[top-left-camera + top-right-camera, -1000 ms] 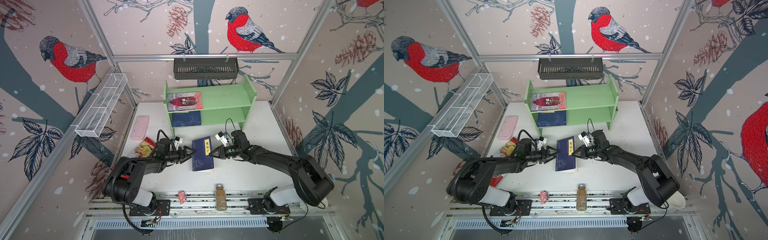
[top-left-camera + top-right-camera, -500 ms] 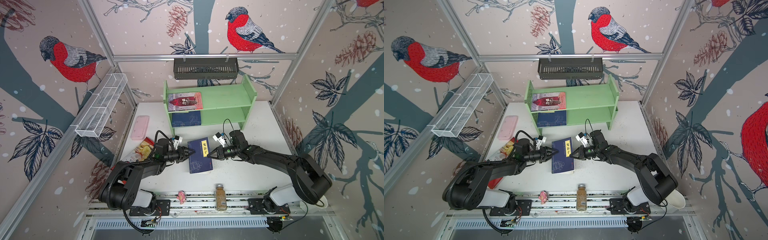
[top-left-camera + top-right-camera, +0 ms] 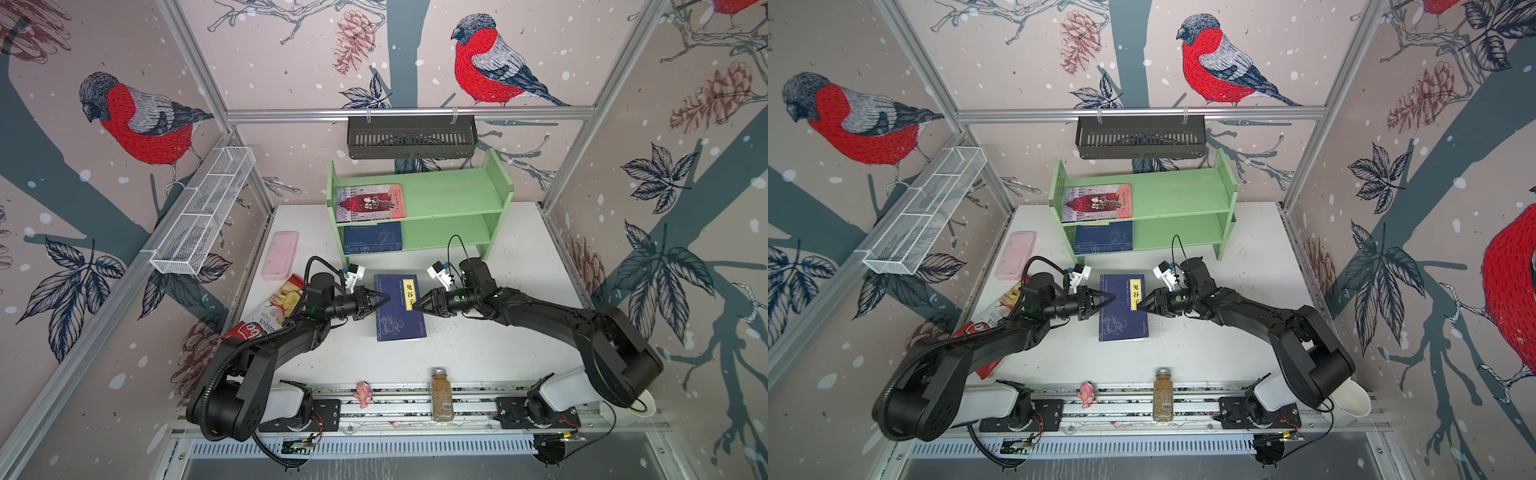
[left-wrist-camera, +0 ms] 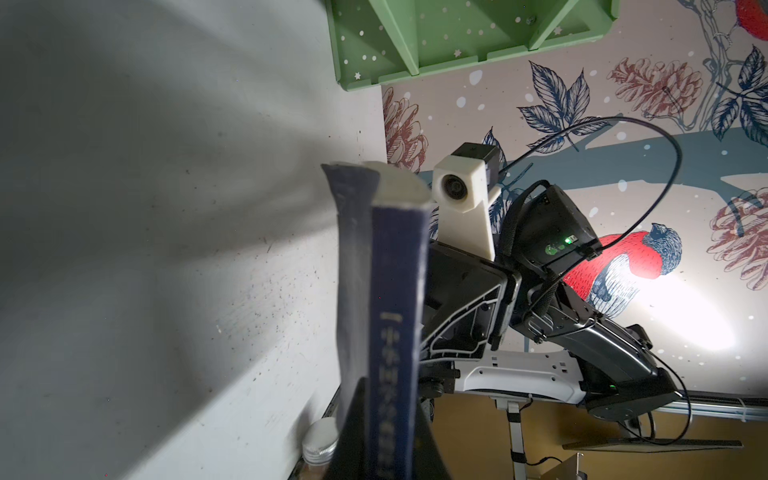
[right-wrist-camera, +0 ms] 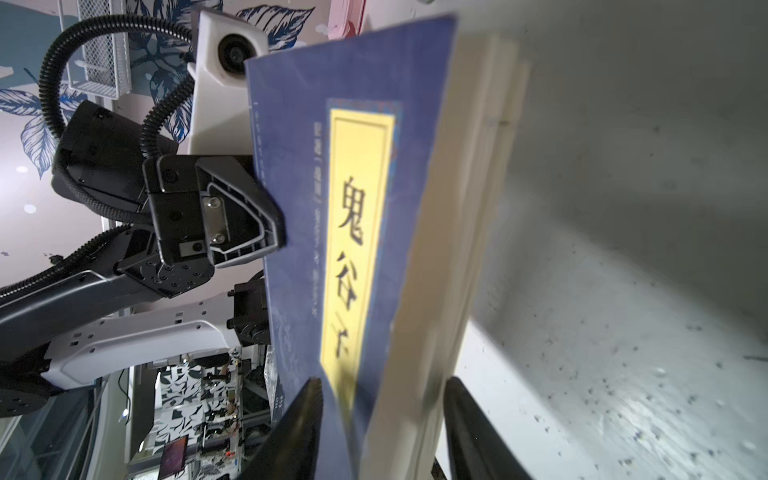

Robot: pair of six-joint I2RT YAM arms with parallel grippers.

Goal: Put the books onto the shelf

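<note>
A navy book point(image 3: 398, 306) point(image 3: 1123, 306) with a yellow title label is held up above mid-table. My left gripper point(image 3: 386, 298) point(image 3: 1111, 298) is shut on its spine edge; the left wrist view shows the navy spine point(image 4: 397, 311) pinched between the jaws of my left gripper point(image 4: 390, 424). My right gripper point(image 3: 415, 306) point(image 5: 382, 415) is open, its fingers point(image 5: 469, 419) straddling the page edge with a gap. On the green shelf point(image 3: 453, 199), a pink-red book point(image 3: 370, 203) lies on the top tier and a navy book point(image 3: 372, 237) on the lower tier.
A pink slab point(image 3: 280, 254) and a chips bag point(image 3: 270, 309) lie at the table's left. A spice jar point(image 3: 441, 394) and a pink figurine point(image 3: 363, 394) stand on the front rail. A black basket point(image 3: 411, 137) hangs behind the shelf, a white wire basket point(image 3: 203, 216) on the left wall.
My left gripper has closed from wide open onto the book's spine edge. My right gripper, shut before, has opened around the page edge. The book has slid slightly left.
</note>
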